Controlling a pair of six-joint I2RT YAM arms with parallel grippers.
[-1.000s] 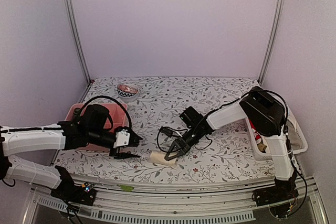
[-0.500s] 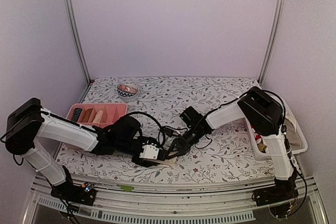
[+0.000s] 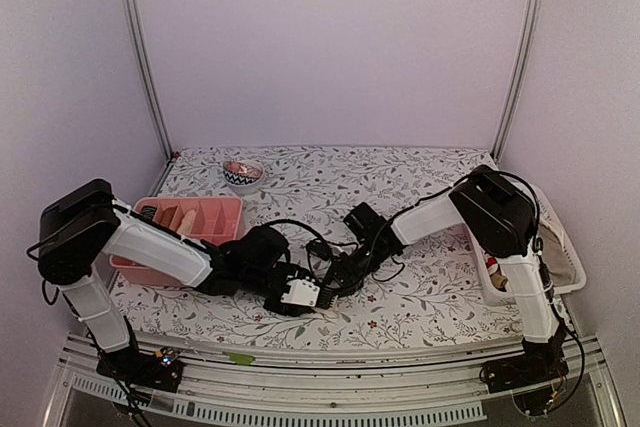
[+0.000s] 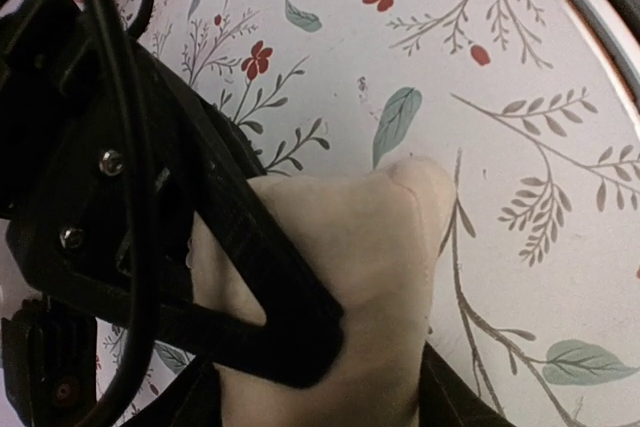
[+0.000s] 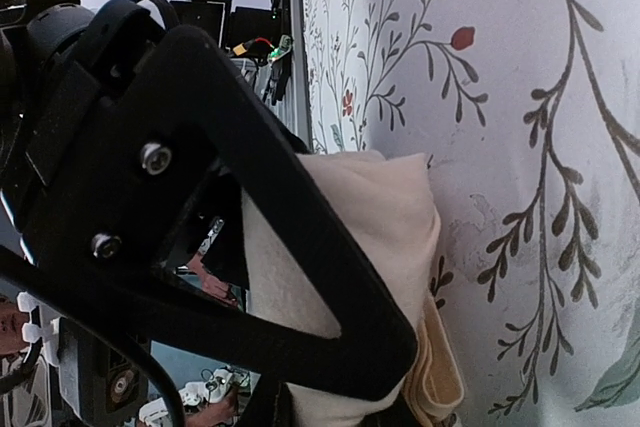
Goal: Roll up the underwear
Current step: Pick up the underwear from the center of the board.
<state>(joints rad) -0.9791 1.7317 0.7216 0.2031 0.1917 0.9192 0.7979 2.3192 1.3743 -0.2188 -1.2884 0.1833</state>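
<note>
- The rolled underwear point(image 4: 350, 237), a cream bundle, lies on the floral worktop point(image 3: 430, 312) near the middle of its front edge.
- The right gripper point(image 3: 332, 285) has its jaws narrow, pinched on the roll.
- The left gripper point(image 3: 316, 297) has its jaws on either side of the roll; whether they press it cannot be told.
- A pink tray point(image 3: 236, 204) sits to the left, well apart.

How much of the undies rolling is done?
A few rolls sit in the pink tray, so those look done. The left fingers and right fingers are both around one cream roll on the table. It has yet to go in the tray, and the white basket may hold more.
</note>
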